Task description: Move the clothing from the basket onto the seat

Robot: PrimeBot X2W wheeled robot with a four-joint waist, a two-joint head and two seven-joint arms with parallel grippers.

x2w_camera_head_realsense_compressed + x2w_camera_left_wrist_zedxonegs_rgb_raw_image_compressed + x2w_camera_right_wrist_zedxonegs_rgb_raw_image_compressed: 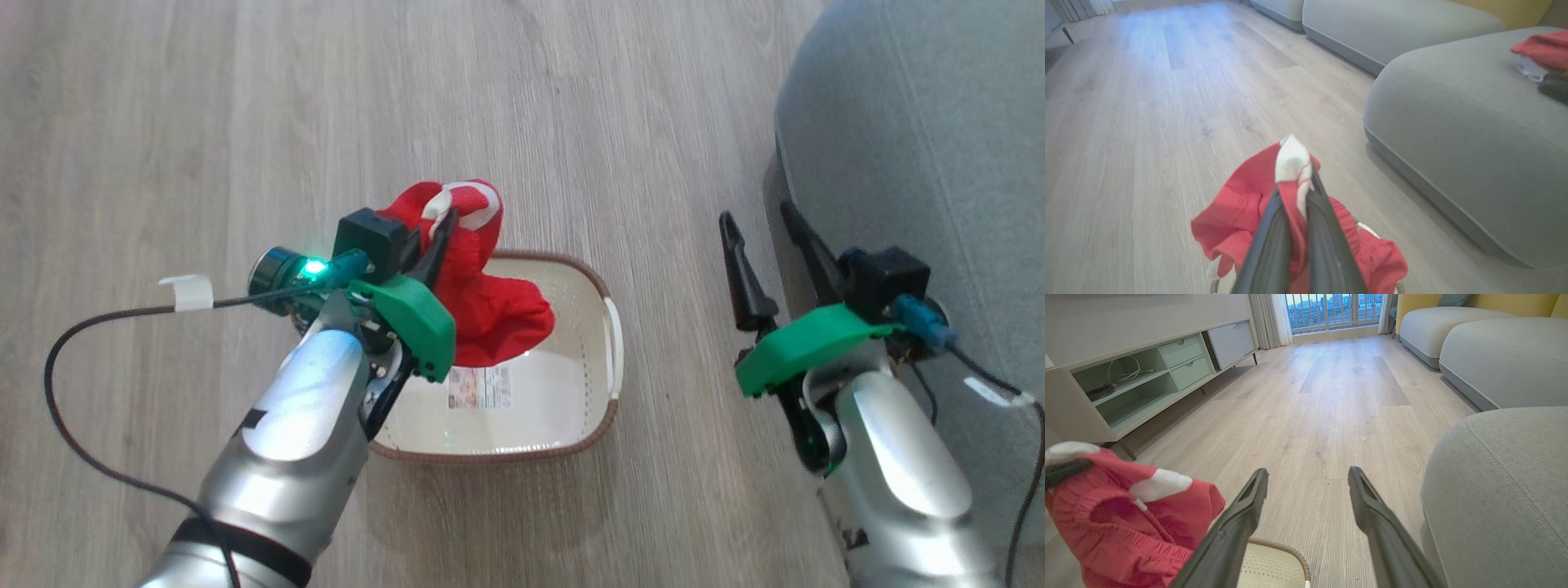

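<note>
Pale wood planks (245, 122) fill most of the head view. The basket (555, 384) sits at centre and the grey-green seat (914, 122) rises along the right edge. One risk is that the pinch takes only a thin fold near a white stripe, so the slippery fabric may slide out on the carry. Another is that the hanging hem may catch the basket's woven rim and drag it. The left gripper (443, 224), at centre left, has its fingers pressed together on the red clothing (490, 302), which is lifted above the basket with its lower folds drooping over the far side. The right gripper (757, 212) stands spread wide and empty, between basket and seat. Another red garment (1541, 49) lies on the seat at the upper right of the left wrist view.
</note>
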